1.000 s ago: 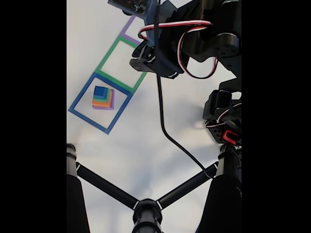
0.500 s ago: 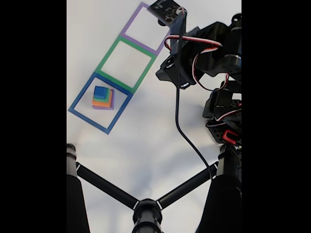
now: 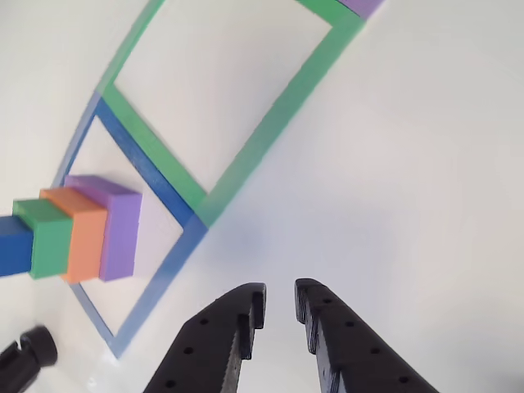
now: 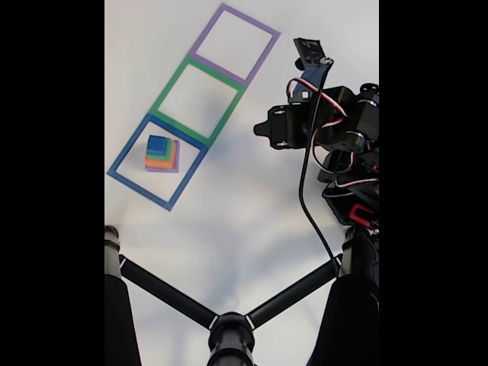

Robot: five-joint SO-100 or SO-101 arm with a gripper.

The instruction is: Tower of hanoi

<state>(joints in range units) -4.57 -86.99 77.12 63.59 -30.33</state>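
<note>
Stacked at left in the blue frame, the tower of hanoi, 4 likely light, squashy foam blocks, best pinched across the blue cube's flat sides; at right, gripper empty, slightly parted, well apart.

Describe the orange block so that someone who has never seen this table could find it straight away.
On the white table three flat square frames lie in a row; go to the blue frame at the end, the one with a small stack inside. The orange block is the second layer up in that stack, lying on the wider purple block and under the smaller green block and blue cube.
</note>
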